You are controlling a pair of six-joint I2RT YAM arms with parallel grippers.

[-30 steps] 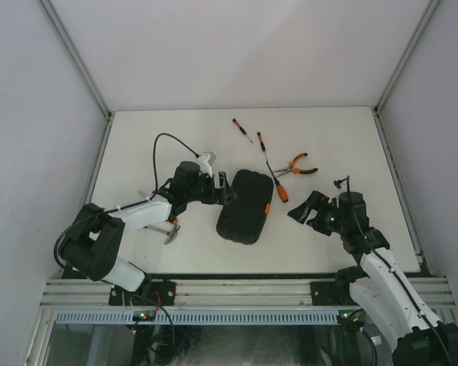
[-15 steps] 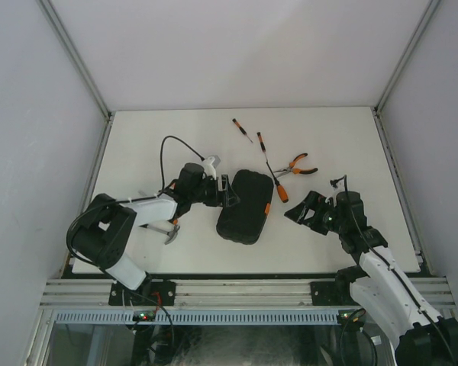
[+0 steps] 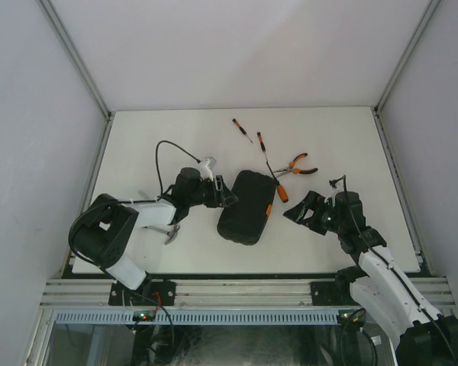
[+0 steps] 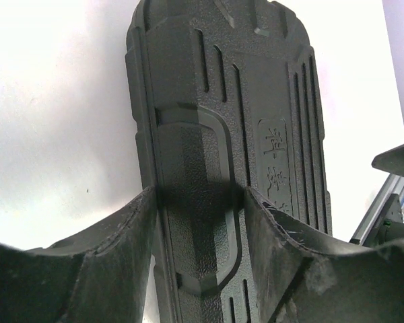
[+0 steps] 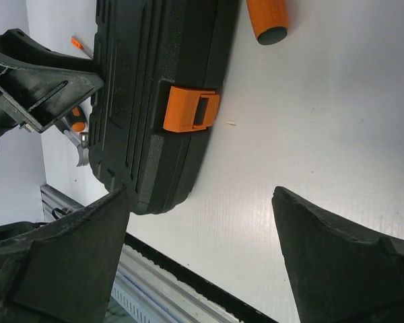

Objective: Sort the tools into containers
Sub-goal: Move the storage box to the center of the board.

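right tool (image 3: 298,207) wide open, empty, near orange latch (image 5: 190,110) of closed black ribbed plastic tool case (image 3: 246,207), case mid white table (image 3: 351,137), left tool (image 3: 227,192) part-closed astride case's raised rib, grip can't tell, orange-handled screwdriver (image 3: 273,180) and orange-handled pliers (image 3: 298,164) just beyond

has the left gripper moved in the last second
Yes, left gripper shifted slightly down-frame along the left edge of the black case, which stayed put.
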